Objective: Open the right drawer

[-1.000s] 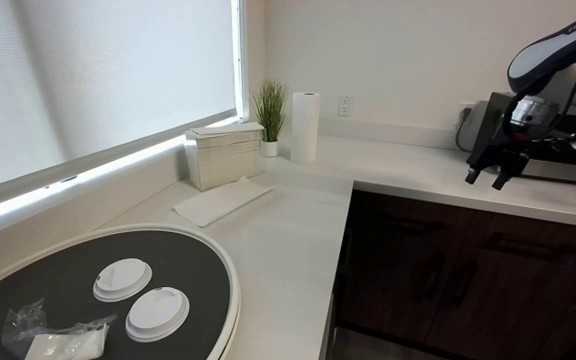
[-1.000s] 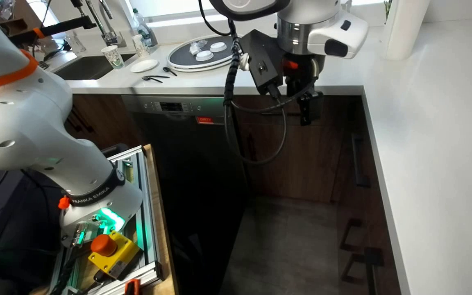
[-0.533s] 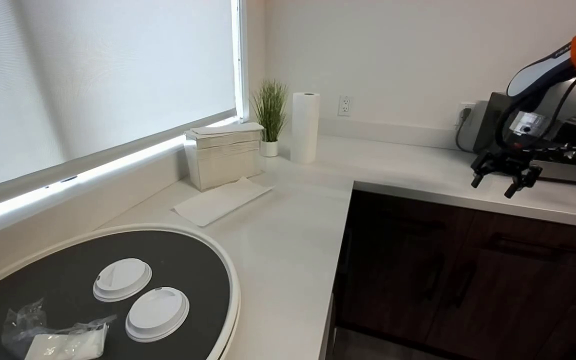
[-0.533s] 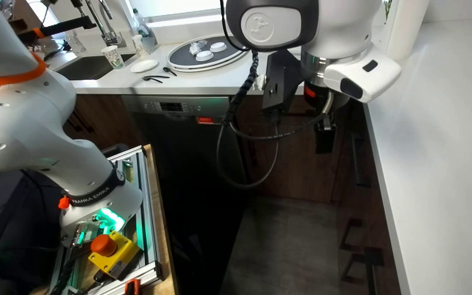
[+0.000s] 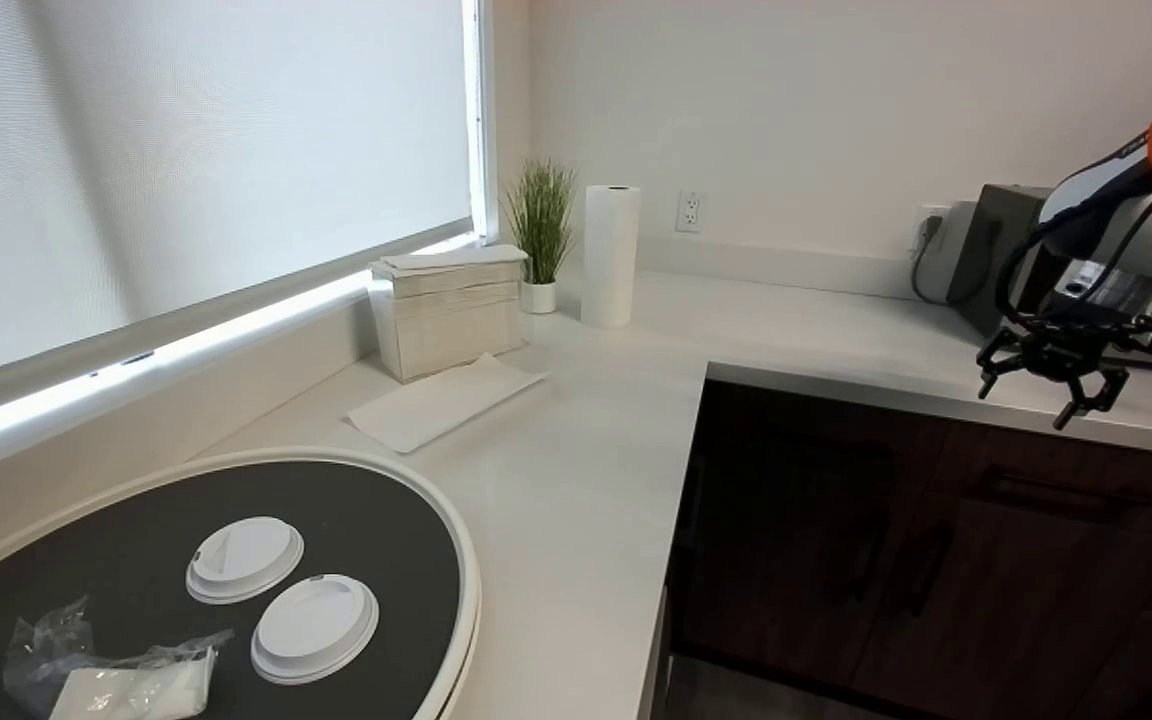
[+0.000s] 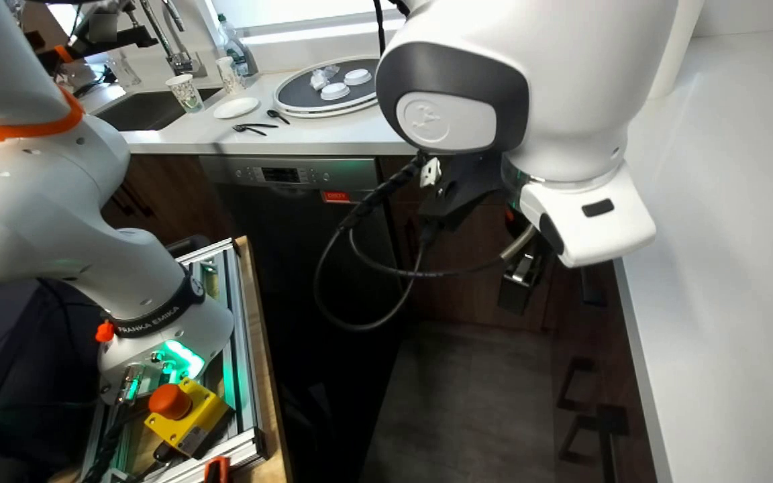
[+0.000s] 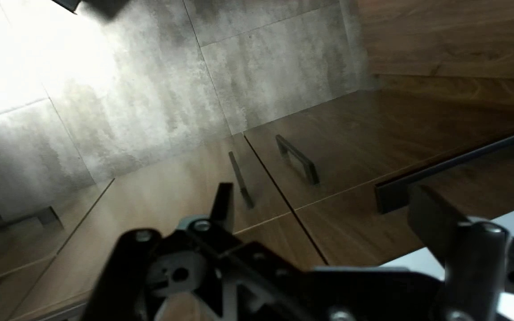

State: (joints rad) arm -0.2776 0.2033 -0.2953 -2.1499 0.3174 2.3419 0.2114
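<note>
The right drawer has a flat dark brown front under the counter with a long black handle. It is closed, so its inner box is hidden. The right drawer front also shows in the wrist view, partly covered by my gripper. My gripper is open and empty, above the drawer front at about counter-edge height. In the wrist view the fingers are wide apart with nothing between them. In an exterior view only part of a finger shows behind the arm.
The matching left drawer lies nearer the corner; its handle appears beside my right-hand finger in the wrist view. Door handles stick out below the drawers. The white counter overhangs the fronts. A dishwasher stands across.
My gripper has moved down and to the right in an exterior view, and its fingers look farther apart. The arm has come lower and nearer the camera elsewhere. The drawers have not moved.
</note>
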